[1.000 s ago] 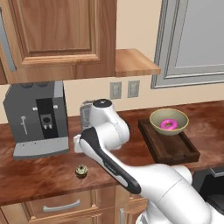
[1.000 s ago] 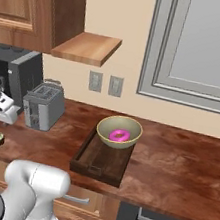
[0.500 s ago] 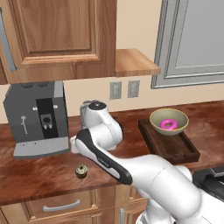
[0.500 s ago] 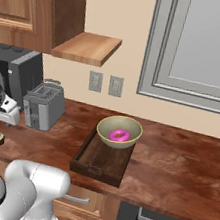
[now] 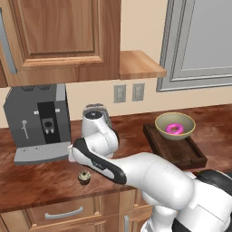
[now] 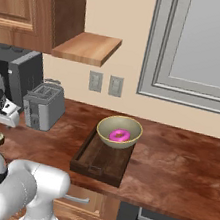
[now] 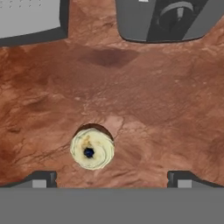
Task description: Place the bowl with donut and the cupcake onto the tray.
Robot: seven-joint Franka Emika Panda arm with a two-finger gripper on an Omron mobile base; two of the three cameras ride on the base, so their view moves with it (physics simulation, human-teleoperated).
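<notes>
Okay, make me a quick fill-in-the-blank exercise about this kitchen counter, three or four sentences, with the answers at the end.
1. The pink donut lies inside the ____.
2. The bowl sits at the far end of the wooden ____.
3. The cupcake stands on the bare ____, in front of the coffee machine.
4. In the hand view, the gripper looks down on the cupcake with its fingertips spread ____.

Missing words: bowl; tray; counter; open
</notes>
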